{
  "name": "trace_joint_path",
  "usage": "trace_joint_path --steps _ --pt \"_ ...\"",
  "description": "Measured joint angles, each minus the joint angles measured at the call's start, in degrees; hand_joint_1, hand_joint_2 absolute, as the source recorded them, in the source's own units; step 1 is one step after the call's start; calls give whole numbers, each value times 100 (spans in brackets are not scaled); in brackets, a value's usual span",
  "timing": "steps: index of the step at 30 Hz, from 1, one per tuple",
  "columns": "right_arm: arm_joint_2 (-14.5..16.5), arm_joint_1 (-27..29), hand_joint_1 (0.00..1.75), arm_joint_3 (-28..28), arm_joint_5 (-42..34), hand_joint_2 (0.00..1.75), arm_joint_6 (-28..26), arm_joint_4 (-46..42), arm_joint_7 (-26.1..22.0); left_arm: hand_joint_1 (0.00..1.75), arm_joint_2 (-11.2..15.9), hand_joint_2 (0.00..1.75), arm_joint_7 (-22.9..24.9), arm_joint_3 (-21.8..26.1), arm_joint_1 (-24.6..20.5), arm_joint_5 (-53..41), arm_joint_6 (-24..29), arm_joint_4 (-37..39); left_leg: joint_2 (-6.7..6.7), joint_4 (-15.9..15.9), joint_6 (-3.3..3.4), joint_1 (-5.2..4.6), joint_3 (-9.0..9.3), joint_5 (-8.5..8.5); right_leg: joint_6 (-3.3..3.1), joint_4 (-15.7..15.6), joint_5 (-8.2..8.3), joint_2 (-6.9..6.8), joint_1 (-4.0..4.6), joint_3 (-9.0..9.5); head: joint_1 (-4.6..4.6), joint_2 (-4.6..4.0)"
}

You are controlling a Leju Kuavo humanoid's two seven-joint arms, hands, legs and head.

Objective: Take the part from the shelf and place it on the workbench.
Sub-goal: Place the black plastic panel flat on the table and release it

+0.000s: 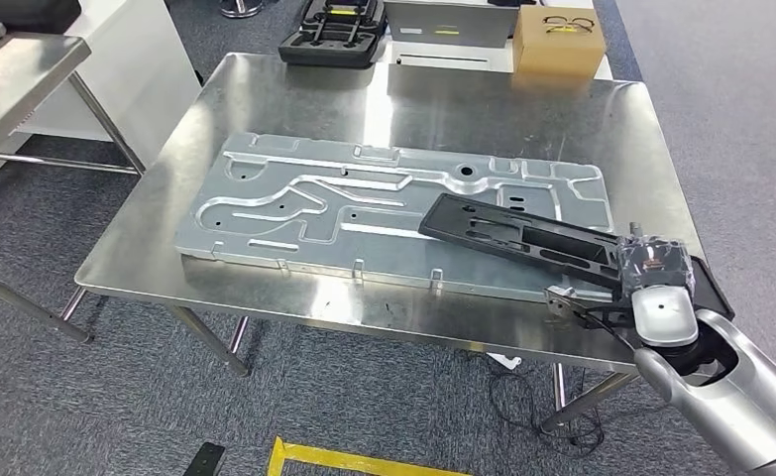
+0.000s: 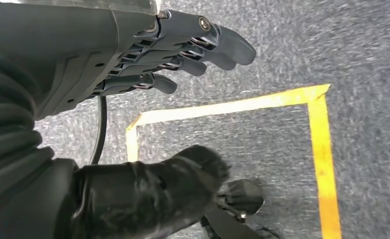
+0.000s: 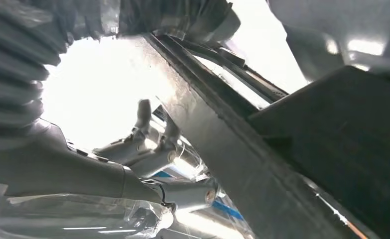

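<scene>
Black part (image 1: pixel 522 236) lay slanted across the right end of the large grey metal panel (image 1: pixel 364 203) on the steel desk (image 1: pixel 265 94), its near end by the open right hand (image 1: pixel 651 268) at the desk's front right corner. Left hand (image 2: pixel 183 55) hung released above grey carpet (image 2: pixel 362 55), fingers apart.

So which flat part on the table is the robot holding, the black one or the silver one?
Neither. The right hand is open by the black part's near end, and that part lies slanted across the big silver plate, which nothing holds.
</scene>
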Motion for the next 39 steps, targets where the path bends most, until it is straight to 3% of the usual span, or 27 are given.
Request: trace_joint_path --steps 1,3,5,8,10,13,14,15,16,18,20,24,25,27,29,31,32,35,36,37,39 --pt "1 17 0 0 16 0 -26 -8 1 0 0 0 34 0 0 2 55 0 0 -197 6 5 107 136 1 4 -1 3 1 1 0 0" --pt "1 44 0 -4 50 0 -100 -52 2 0 2 0 95 0 -5 7 170 0 -1 -970 49 2 516 459 10 7 -2 11 7 4 1 0" --pt "2 63 0 -14 84 0 -209 -121 4 0 5 0 148 0 -13 10 264 0 -4 -1496 107 -21 793 601 51 3 0 19 16 3 3 0" --pt "10 109 0 -26 154 0 -357 -234 4 0 4 0 212 0 -13 12 342 0 -3 -1596 180 -24 840 633 141 -16 8 24 11 8 4 0" --pt "14 136 0 -48 194 0 -432 -317 4 0 2 0 229 0 -15 12 369 0 5 -1671 248 2 865 694 192 140 -129 28 9 -58 13 0" --pt "17 172 0 -80 208 0 -590 -410 5 0 -1 0 263 0 -19 16 394 0 10 -1706 299 13 866 740 241 1105 -689 31 -7 -454 31 0" --pt "19 193 0 -81 204 0 -670 -434 5 0 -2 0 286 0 -15 22 395 0 9 -1697 300 13 858 742 255 1413 -810 30 -14 -577 33 0" --pt "21 213 0 -81 194 0 -774 -464 4 0 -3 0 312 0 -11 35 392 0 8 -1682 300 13 848 744 266 1540 -821 30 -23 -616 32 0" --pt "22 226 0 -84 179 0 -885 -498 4 0 -7 0 336 0 -8 48 390 0 6 -1665 298 14 838 744 275 1471 -739 29 -33 -564 32 0" --pt "27 229 0 -104 60 0 -1155 -590 4 0 -15 0 384 0 -11 71 391 0 -1 -1608 276 18 814 730 286 765 -400 30 -60 -185 32 0" --pt "47 232 0 -145 -201 0 -1453 -690 -3 0 -20 0 418 0 -18 75 414 0 -10 -1533 222 1 765 716 270 165 -196 38 -52 123 31 0" --pt "144 245 0 -205 -965 0 -2052 -861 -41 0 -20 0 439 0 -11 79 473 0 -15 -1489 92 -4 681 755 139 77 -106 47 -29 95 28 0" --pt "173 240 0 -205 -1157 0 -2181 -899 -51 0 -19 0 440 0 -12 81 480 0 -13 -1412 57 3 639 671 94 66 -70 40 -35 68 19 0" --pt "226 227 0 -205 -1462 0 -2426 -970 -74 0 -20 0 441 0 -19 84 486 0 -5 -953 -9 25 459 280 19 45 10 23 -48 -11 -9 0" --pt "277 210 0 -204 -1645 0 -2642 -1031 -106 0 -22 0 450 0 -22 76 498 0 -2 -203 -56 39 215 -193 -9 48 95 16 -33 -129 -29 0" --pt "332 194 0 -196 -1751 0 -2769 -1088 -128 0 -22 0 466 0 -21 56 523 0 -2 163 -54 40 185 -380 -13 51 187 14 -9 -252 -29 0" --pt "357 190 0 -192 -1786 0 -2797 -1117 -131 0 -22 0 475 0 -22 40 536 0 -2 40 -36 39 324 -337 -13 52 234 14 4 -309 -30 0" --pt "405 167 0 -189 -1929 0 -2888 -1202 -137 0 -20 0 511 0 -38 17 571 0 -3 -1153 72 9 1147 -16 12 45 383 14 36 -441 -26 0" --pt "418 158 0 -190 -2037 0 -3006 -1225 -157 0 -19 0 522 0 -49 16 583 0 -4 -1457 108 -11 1321 59 37 34 432 13 35 -461 -26 0" --pt "435 152 0 -194 -2196 0 -3193 -1245 -191 0 -17 0 538 0 -60 17 595 0 -6 -1606 139 -31 1383 100 70 19 480 11 30 -470 -29 0" --pt "478 155 0 -219 -2664 0 -3731 -1265 -294 0 -11 0 580 0 -66 21 616 0 -8 -1646 199 -65 1336 206 147 -44 586 10 12 -470 -39 0"
